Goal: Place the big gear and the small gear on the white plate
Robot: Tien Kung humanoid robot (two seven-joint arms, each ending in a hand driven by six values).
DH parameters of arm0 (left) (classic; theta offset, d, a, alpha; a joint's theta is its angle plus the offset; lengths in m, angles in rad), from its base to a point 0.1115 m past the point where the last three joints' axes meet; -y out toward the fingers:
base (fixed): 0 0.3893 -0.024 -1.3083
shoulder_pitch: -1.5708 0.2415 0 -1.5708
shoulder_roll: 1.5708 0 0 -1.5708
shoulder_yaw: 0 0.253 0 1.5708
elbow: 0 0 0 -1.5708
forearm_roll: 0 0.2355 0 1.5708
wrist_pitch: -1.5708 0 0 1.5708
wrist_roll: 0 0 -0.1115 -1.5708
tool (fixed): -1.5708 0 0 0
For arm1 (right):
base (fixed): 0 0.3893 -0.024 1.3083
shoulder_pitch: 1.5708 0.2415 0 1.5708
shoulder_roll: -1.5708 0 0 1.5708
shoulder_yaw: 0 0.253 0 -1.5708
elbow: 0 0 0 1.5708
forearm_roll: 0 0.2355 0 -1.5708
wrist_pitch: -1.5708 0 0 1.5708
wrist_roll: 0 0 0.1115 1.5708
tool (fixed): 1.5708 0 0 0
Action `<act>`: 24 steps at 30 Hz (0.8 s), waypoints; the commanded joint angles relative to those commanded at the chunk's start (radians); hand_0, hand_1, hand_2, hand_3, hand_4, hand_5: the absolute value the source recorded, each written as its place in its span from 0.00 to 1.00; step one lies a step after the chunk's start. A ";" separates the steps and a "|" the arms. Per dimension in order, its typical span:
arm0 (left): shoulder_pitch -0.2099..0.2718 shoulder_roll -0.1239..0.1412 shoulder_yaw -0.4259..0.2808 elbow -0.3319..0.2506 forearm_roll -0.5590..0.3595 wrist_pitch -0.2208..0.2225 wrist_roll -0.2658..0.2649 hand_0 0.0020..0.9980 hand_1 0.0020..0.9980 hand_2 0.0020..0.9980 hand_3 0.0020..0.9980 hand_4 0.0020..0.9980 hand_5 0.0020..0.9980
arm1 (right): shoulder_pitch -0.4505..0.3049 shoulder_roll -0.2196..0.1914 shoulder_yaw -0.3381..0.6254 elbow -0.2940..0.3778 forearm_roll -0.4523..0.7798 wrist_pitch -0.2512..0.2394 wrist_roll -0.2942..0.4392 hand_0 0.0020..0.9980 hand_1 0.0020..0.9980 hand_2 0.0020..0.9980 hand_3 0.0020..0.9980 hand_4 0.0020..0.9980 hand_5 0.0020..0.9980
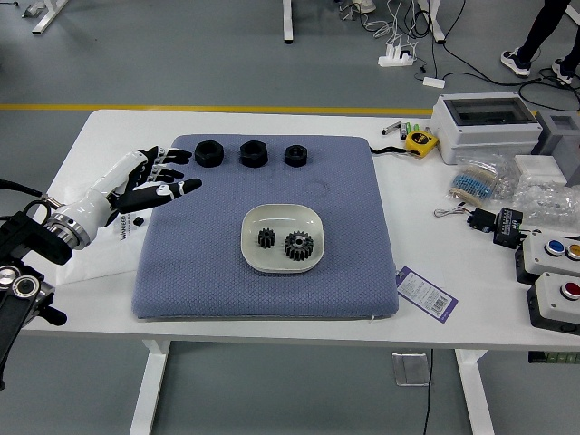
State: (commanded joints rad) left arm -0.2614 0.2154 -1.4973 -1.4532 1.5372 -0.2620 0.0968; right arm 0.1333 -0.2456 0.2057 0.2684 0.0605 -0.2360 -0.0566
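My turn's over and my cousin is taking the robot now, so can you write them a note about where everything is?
Left hand: open, holding nothing, over the table's left part.
Right hand: not in view.
Gears: the small gear and the big gear sit side by side on the white plate, small one on the left. The plate is on the blue mat.
Done: both gears are on the plate.
Left to do: nothing more to place.
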 joint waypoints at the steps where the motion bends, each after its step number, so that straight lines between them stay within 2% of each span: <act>1: 0.028 -0.004 -0.024 -0.018 -0.012 0.004 -0.002 0.73 0.71 0.80 0.76 1.00 0.61 | -0.001 0.000 -0.001 0.000 0.002 0.000 0.001 0.69 0.66 0.74 0.58 0.80 0.71; 3: 0.074 -0.011 -0.059 -0.036 -0.029 0.009 -0.006 0.73 0.71 0.80 0.76 1.00 0.63 | -0.002 0.001 -0.003 0.000 0.006 0.000 0.002 0.68 0.66 0.74 0.58 0.80 0.71; 6: 0.130 -0.034 -0.129 -0.052 -0.009 0.009 -0.008 0.73 0.71 0.80 0.76 1.00 0.63 | -0.006 0.004 0.002 -0.001 -0.003 0.001 -0.002 0.68 0.66 0.74 0.58 0.80 0.71; 13: 0.201 -0.065 -0.262 -0.052 -0.012 0.007 -0.013 0.73 0.71 0.79 0.75 1.00 0.64 | -0.013 0.007 0.007 -0.003 -0.013 0.001 -0.005 0.68 0.66 0.74 0.58 0.80 0.71; 16: 0.215 -0.071 -0.302 -0.039 -0.046 0.015 -0.018 0.73 0.71 0.79 0.75 1.00 0.65 | -0.015 0.008 0.006 -0.004 -0.012 0.001 -0.004 0.68 0.66 0.74 0.58 0.80 0.71; 24: 0.222 -0.082 -0.358 -0.024 -0.237 0.022 -0.016 0.73 0.70 0.78 0.75 1.00 0.67 | -0.025 0.010 0.001 -0.005 -0.004 0.004 -0.001 0.68 0.66 0.73 0.58 0.80 0.71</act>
State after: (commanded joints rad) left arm -0.0391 0.1335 -1.8549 -1.4768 1.3003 -0.2401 0.0805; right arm 0.1081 -0.2360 0.2063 0.2630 0.0568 -0.2323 -0.0579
